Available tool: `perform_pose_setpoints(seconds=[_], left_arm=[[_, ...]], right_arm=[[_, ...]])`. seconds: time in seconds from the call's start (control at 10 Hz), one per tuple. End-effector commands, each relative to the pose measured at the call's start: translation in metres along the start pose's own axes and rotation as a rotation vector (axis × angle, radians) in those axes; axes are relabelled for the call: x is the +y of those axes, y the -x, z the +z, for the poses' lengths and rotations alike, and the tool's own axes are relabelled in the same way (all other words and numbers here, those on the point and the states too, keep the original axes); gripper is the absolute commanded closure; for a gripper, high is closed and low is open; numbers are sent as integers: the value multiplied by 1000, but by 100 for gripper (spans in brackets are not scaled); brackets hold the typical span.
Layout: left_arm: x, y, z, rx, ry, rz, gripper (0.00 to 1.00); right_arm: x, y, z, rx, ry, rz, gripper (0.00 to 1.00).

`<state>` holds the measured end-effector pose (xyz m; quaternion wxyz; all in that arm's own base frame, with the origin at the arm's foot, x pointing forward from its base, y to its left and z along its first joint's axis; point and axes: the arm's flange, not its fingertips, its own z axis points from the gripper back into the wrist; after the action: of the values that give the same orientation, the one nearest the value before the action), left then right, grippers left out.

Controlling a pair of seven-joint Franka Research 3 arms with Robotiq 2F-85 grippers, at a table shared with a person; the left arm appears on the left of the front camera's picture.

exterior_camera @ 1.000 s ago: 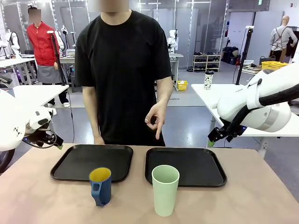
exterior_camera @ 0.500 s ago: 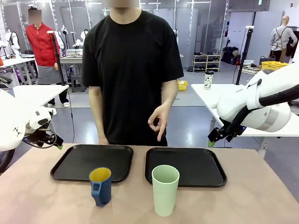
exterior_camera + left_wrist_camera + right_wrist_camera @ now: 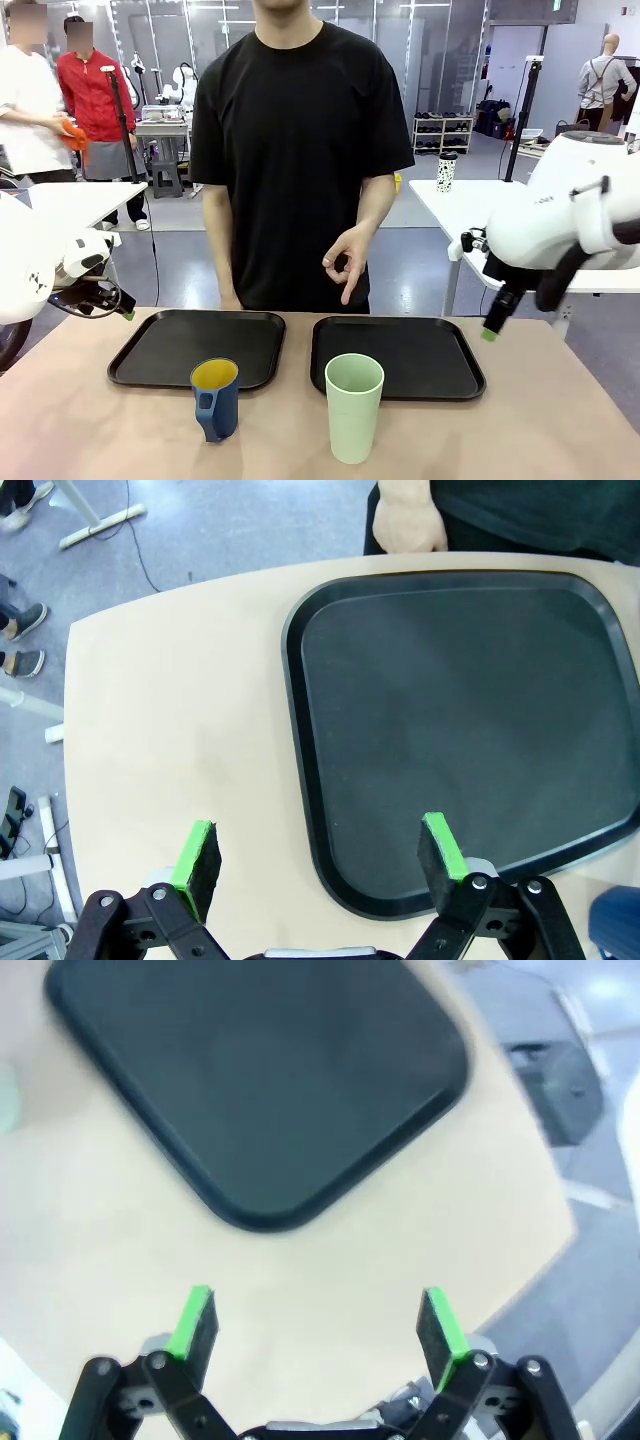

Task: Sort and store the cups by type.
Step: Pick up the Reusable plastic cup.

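A tall pale mint-green tumbler stands upright near the table's front edge, just in front of the right black tray. To its left a shorter dark blue mug with a yellow inside stands in front of the left black tray. My left gripper hangs open and empty over the near left corner of the left tray. My right gripper is open and empty above bare table beside the right tray; its green fingertip shows past the tray's right edge.
A person in a black shirt stands at the far side, one hand raised above the right tray, the other hand at the table edge. A white table stands behind on the right.
My right arm has swung, and its gripper now points down farther right. The person has shifted slightly right. My left arm and both cups have not moved.
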<state>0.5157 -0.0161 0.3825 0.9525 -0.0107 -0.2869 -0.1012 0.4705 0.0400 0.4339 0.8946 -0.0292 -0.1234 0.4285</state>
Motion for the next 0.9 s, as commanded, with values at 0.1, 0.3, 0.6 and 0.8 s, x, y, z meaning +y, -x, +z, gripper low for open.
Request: perform_pose_setpoints(seconds=[0.1, 0.3, 0.6, 0.8], left_arm=[[0, 0, 1, 0, 0, -1, 0], [0, 0, 1, 0, 0, -1, 0], [0, 0, 1, 0, 0, -1, 0], [0, 0, 1, 0, 0, -1, 0]], right_arm=[[4, 31, 12, 23, 15, 344, 0], [11, 42, 7, 62, -44, 550, 0], [14, 45, 3, 103, -32, 642, 0], [18, 40, 1, 80, -61, 606, 0]])
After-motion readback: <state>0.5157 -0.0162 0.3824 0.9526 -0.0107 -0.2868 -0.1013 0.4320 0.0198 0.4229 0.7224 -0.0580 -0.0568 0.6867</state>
